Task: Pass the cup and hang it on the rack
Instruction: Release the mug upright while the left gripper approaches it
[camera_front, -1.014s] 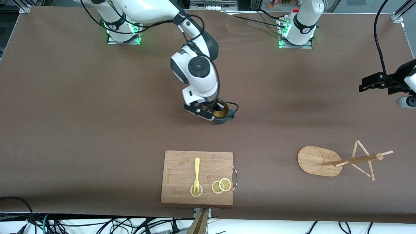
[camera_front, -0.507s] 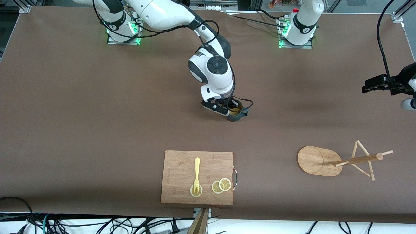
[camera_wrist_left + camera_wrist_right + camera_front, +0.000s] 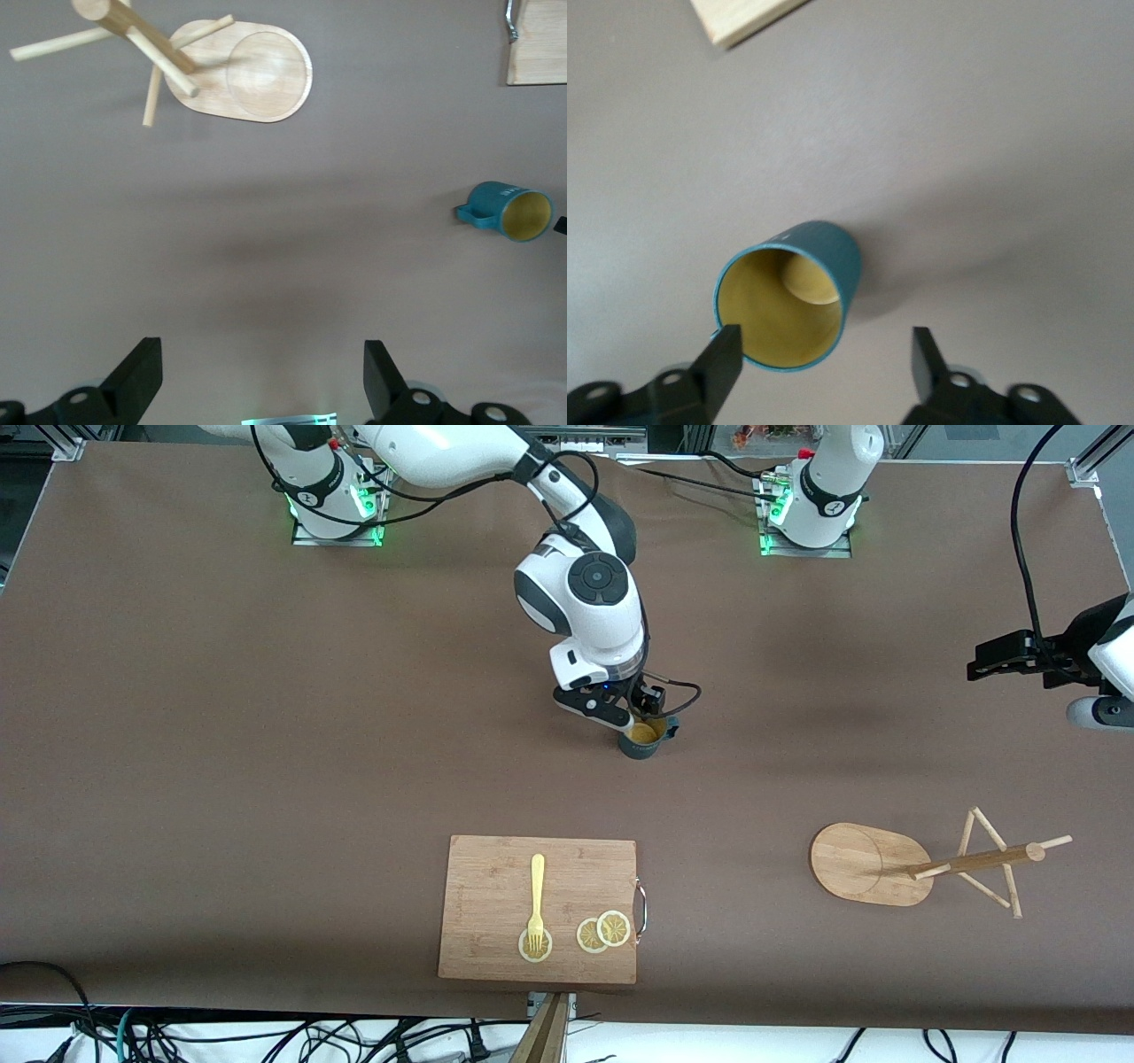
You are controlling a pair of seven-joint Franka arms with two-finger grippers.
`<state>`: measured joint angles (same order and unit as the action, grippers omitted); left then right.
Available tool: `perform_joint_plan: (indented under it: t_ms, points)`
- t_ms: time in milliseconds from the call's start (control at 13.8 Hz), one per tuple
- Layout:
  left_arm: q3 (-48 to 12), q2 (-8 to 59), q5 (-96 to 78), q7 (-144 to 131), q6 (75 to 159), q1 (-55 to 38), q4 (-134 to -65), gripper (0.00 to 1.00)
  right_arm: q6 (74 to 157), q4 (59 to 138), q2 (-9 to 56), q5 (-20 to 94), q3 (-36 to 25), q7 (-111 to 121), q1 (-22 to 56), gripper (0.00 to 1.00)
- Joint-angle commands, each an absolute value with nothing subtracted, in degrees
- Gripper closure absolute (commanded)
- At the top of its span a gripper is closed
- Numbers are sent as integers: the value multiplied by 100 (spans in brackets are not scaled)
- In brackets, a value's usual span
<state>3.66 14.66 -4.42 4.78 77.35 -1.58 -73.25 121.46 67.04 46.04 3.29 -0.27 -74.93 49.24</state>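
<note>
One dark teal cup (image 3: 641, 737) stands upright on the brown desk (image 3: 266, 735) near its middle, its yellowish inside showing and its handle turned toward the left arm's end. The right gripper (image 3: 633, 713) hangs just above the cup's rim with its two fingers spread and grasping nothing; in the right wrist view one fingertip (image 3: 725, 350) sits at the rim of the cup (image 3: 788, 305) while the other stands clear of it. The left gripper (image 3: 997, 657) waits over the left arm's end of the desk, released, its two dark fingers (image 3: 142, 372) wide apart above bare desk. One light wooden rack (image 3: 873, 864) stands nearer the front camera than the cup, toward the left arm's end, its central pole carrying several thin pegs. One rectangular wooden cutting board (image 3: 496, 886) lies nearer the front camera than the cup, with one metal handle (image 3: 641, 906) on its edge. On the board lie one yellow fork (image 3: 536, 899) and three lemon slices (image 3: 613, 927), the fork's tines resting on one slice.
</note>
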Motion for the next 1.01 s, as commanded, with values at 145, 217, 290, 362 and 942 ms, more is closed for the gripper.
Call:
perform_joint_plan:
  t_ms: [145, 217, 290, 362, 942]
  points:
    - [387, 1731, -685, 466, 7690, -351, -7303, 0, 10560, 6794, 3553, 299, -26, -6753, 4264, 0]
    - [300, 1827, -781, 501, 7690, -343, -7330, 0, 10164, 6785, 3385, 299, -70, -6298, 4097, 0]
    - [229, 1837, -904, 640, 7699, -351, -7391, 0, 9786, 6794, 3201, 308, -166, -5788, 3922, 0]
    - [185, 1837, -984, 972, 7699, -360, -7470, 0, 9417, 6803, 3034, 308, -350, -5305, 3763, 0]
    - [-825, 2066, -1063, 4136, 8197, -475, -8136, 0, 8325, 6917, 2532, 387, -2485, -1551, 3568, 0]
